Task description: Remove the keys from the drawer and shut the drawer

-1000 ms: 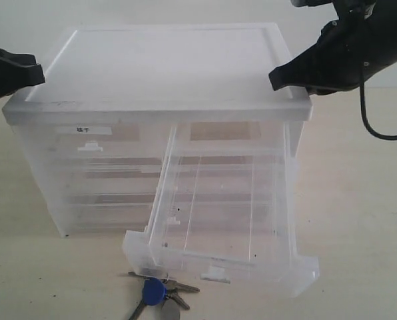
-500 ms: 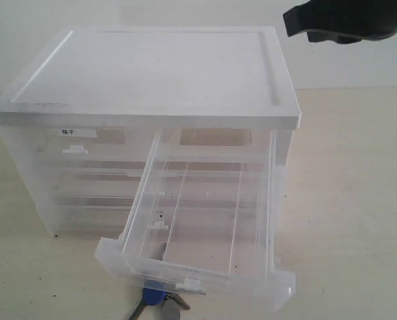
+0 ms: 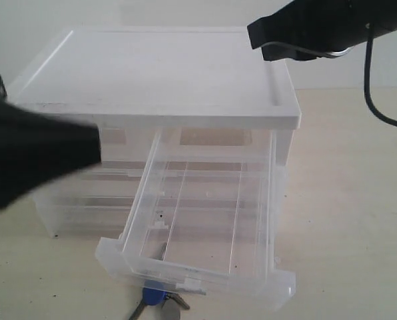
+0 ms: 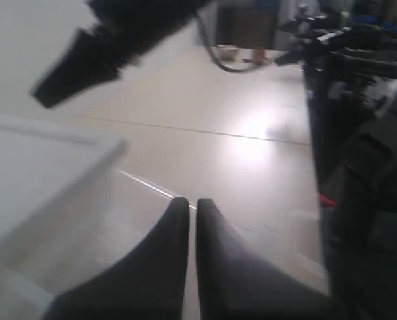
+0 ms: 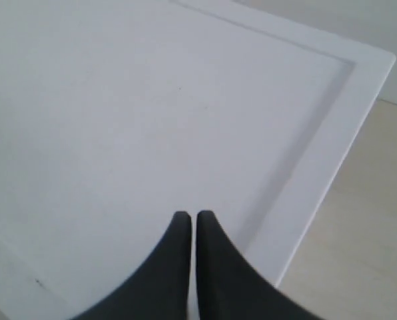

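Drawer, centre frame, is shown open; light rigid plastic, probably best pushed at its front. Keys lie bottom centre. Left gripper and right gripper are closed, empty.

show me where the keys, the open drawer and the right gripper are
keys (image 3: pixel 153 294): exterior view, on the round blue fob.
open drawer (image 3: pixel 238 288): exterior view, on its front wall.
right gripper (image 5: pixel 192 217): right wrist view, midway between its shut fingertips.

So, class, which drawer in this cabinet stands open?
The top-right half-width drawer, pulled far out, its front over the keys; the other drawers in view are pushed in.
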Robot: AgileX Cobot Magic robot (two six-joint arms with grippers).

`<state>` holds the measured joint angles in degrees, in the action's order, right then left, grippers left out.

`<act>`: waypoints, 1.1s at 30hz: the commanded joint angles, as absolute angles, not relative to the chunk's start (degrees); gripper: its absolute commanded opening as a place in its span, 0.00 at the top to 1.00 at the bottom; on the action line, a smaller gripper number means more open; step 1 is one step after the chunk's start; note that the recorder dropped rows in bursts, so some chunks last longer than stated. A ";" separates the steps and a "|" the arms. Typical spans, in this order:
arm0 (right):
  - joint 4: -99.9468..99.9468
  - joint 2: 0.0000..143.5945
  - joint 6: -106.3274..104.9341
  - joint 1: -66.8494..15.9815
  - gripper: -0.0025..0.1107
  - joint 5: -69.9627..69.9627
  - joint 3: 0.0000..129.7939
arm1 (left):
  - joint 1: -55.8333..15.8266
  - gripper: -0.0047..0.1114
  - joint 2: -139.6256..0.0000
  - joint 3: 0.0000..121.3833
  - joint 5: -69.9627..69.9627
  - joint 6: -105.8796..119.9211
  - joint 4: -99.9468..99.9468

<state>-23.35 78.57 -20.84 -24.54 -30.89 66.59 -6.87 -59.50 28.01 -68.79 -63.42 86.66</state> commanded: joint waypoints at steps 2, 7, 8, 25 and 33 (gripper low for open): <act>-23.86 78.34 -22.03 -24.60 0.98 -30.82 66.88 | -17.61 0.92 -54.06 19.81 -65.63 -60.08 85.79; -23.86 78.34 -22.03 -24.60 0.98 -30.31 66.88 | -29.66 0.92 -55.85 17.34 -51.38 -59.34 83.49; -23.86 78.34 -22.03 -24.60 0.98 -30.42 66.88 | -32.50 0.92 -57.00 17.34 -52.57 -57.74 82.55; -23.86 78.34 -22.03 -24.60 0.98 -31.42 66.88 | -51.25 0.92 -76.80 27.43 -26.70 -28.29 49.70; -23.86 78.34 -22.12 -24.60 0.98 -31.47 66.88 | -51.25 0.92 -76.69 30.75 -26.12 -21.98 43.03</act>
